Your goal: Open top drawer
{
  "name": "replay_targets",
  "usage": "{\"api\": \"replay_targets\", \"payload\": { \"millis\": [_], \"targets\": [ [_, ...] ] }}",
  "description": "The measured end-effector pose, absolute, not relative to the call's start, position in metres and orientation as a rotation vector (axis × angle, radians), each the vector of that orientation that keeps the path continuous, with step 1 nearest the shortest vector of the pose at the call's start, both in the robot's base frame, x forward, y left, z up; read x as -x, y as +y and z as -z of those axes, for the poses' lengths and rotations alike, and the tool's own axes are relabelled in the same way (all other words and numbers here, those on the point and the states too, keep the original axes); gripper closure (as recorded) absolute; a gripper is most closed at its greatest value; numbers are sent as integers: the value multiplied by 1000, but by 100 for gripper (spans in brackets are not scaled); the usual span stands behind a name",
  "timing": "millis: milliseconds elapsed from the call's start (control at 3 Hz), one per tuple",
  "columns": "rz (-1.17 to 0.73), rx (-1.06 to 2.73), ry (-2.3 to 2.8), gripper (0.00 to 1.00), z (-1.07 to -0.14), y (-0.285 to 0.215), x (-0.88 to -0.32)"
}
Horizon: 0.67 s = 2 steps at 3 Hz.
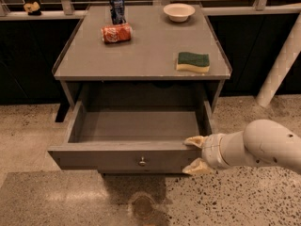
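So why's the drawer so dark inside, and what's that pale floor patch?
Camera view: the tabletop overhangs and shades the drawer; the floor patch looks like glare from overhead light; the end effector, at the drawer's right front corner, is well lit.

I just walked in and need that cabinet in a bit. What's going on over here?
A robot arm has its gripper at the right end of the top drawer, against the front panel. The drawer is pulled well out of the grey cabinet, so the opening looks about done. On the cabinet top sit an upright blue can, a red can lying on its side, a white bowl and a green-and-yellow sponge, all away from the arm.
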<state>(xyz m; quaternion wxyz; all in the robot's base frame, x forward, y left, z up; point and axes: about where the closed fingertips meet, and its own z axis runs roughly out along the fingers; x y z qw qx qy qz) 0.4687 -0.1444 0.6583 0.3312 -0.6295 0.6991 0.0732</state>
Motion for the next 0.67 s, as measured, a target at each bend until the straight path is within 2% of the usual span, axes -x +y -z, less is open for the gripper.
{"api": "replay_targets", "payload": {
  "millis": [333,667],
  "targets": [
    [-191,1646,1827,0,-658,-144,-469],
    [-191,1646,1827,0,-658,-144,-469]
  ]
}}
